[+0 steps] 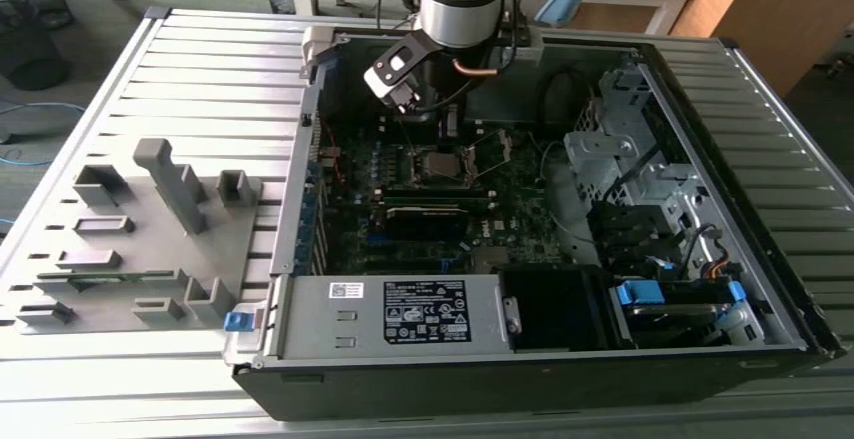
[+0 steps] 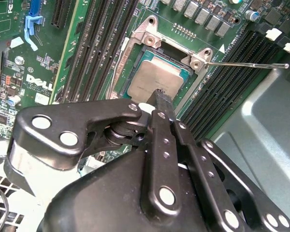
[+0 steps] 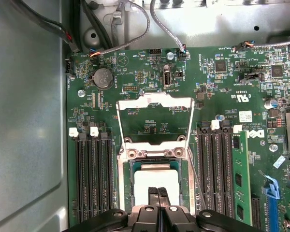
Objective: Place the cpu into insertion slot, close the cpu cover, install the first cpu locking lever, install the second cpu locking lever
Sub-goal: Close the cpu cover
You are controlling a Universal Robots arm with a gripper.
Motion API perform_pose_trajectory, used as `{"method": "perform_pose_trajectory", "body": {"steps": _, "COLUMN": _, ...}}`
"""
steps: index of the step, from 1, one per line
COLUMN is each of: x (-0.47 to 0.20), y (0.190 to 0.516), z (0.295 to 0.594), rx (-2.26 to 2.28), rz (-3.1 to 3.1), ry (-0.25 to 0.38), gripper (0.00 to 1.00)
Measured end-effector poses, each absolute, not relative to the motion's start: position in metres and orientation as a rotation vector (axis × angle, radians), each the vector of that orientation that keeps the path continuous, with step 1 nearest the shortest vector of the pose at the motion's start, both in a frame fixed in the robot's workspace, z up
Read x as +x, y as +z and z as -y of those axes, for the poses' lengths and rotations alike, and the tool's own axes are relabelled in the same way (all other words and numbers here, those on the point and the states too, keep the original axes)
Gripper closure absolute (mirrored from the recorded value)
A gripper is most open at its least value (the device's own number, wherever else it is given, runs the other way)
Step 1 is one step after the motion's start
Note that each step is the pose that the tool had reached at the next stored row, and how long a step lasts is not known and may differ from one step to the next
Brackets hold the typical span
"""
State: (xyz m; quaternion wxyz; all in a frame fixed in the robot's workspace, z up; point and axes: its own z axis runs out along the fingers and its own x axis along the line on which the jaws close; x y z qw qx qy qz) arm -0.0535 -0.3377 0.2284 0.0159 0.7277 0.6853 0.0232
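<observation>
The cpu lies flat in the insertion slot on the green motherboard, its silver-grey top level. The cpu cover stands swung open beyond the socket, and the board shows through its window. A thin wire locking lever sticks out free beside the socket. My gripper hovers just over the chip's near edge with its two black fingertips pressed together and nothing between them. In the exterior view the gripper hangs inside the open case, above the socket.
Memory slots flank the socket on both sides, with a fitted memory module on one side. Cables run along the case wall. The power supply and drive bays fill the case front. A grey fixture sits at the exterior view's left.
</observation>
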Motion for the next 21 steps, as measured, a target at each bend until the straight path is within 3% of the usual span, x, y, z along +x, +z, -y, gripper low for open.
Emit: {"method": "perform_pose_trajectory", "body": {"steps": 21, "x": -0.053, "y": 0.24, "z": 0.338, "rx": 2.263, "rz": -2.131, "ry": 0.073, "gripper": 0.89}}
